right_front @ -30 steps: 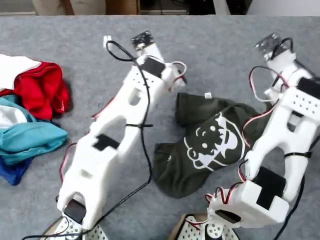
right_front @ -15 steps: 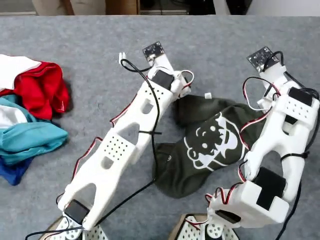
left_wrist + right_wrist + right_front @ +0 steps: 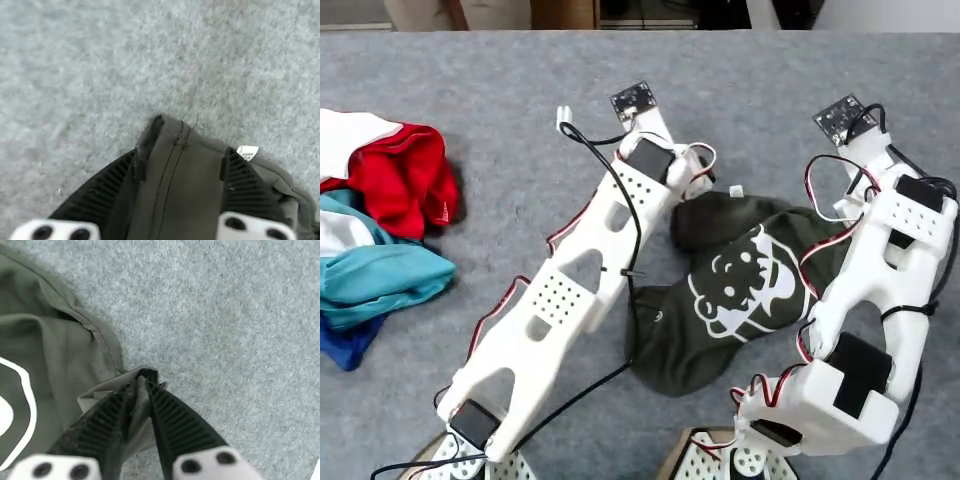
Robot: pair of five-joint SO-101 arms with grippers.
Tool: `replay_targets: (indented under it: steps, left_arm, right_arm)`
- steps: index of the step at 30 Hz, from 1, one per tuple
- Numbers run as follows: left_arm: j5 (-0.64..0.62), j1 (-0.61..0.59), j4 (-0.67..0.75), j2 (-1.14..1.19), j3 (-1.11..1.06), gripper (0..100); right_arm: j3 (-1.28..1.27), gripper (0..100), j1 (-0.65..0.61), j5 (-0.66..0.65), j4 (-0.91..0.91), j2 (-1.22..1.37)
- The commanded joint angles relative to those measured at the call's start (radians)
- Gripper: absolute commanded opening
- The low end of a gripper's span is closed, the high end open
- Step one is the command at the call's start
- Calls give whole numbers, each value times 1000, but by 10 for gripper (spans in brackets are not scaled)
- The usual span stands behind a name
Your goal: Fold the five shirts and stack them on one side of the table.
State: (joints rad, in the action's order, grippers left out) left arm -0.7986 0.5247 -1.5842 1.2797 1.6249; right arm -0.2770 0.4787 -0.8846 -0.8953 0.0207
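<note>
Right of table (image 3: 520,100) centre, found olive shirt (image 3: 720,300) crumpled. Logged left gripper (image 3: 190,137) newly advanced to its far edge, open around cloth; right gripper (image 3: 142,377) pinching opposite corner. Seems ready for spreading

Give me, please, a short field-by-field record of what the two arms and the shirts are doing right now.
Shirt in work: dark olive shirt with white bear print, crumpled, unfolded
Left gripper: open around a fold of its edge
Right gripper: pinches its hem
Waiting pile: red, teal, white and blue shirts, heaped at the table's left side
Surface: grey felt-covered table
</note>
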Motion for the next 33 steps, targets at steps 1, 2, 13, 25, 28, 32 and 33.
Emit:
replay_targets:
  steps: [1, 2, 13, 25, 28, 32, 33]
  left_arm:
    - [-8, 2, 54, -10, -25, 249]
    - [-8, -2, 71, -10, -44, 243]
    - [-8, -12, 207, -10, -155, 117]
    - [-3, -8, 238, -10, -190, 102]
    - [-3, -8, 238, -10, -209, 111]
    - [-2, -6, 233, -10, -218, 114]
    - [-2, -6, 232, -10, -218, 115]
  right_arm:
    - [-2, 5, 16, -6, 18, -2]
    - [-2, 5, 16, -6, 18, -2]
    - [-2, 5, 18, -6, 18, -2]
    - [-25, 5, 18, -6, 18, -8]
    - [-30, 5, 18, -6, 18, -8]
    - [-27, 5, 28, -6, 18, -8]
    - [-27, 5, 28, -6, 18, -8]
